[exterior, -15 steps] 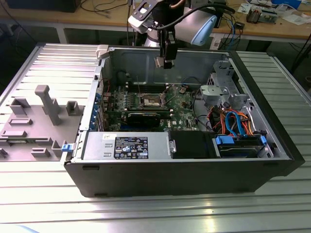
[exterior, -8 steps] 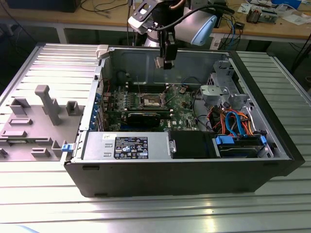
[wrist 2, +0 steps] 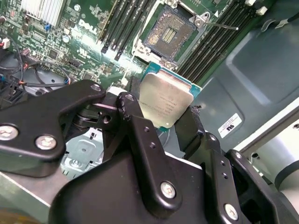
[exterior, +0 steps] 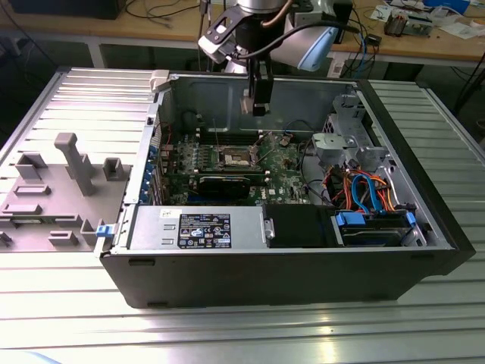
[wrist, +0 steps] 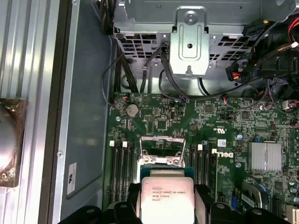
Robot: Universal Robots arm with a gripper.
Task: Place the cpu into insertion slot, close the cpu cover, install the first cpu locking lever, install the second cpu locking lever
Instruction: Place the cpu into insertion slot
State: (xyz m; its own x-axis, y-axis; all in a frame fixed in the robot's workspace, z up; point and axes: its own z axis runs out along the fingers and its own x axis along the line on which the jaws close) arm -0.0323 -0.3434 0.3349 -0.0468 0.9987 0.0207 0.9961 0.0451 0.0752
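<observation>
The cpu (wrist 2: 166, 100) is pinched by two opposite edges in the gripper (wrist 2: 160, 111) and held above the green motherboard (wrist 2: 86, 49) inside the open case (exterior: 303, 280). It's clear of the insertion slot (wrist 2: 169, 33), whose contacts are left bare. Being square, no real long axis can be named. The silver lid is turned toward the wrist cameras, underside toward the board. Probably light and stiff but fragile underneath, so it's best held by the edges only.
</observation>
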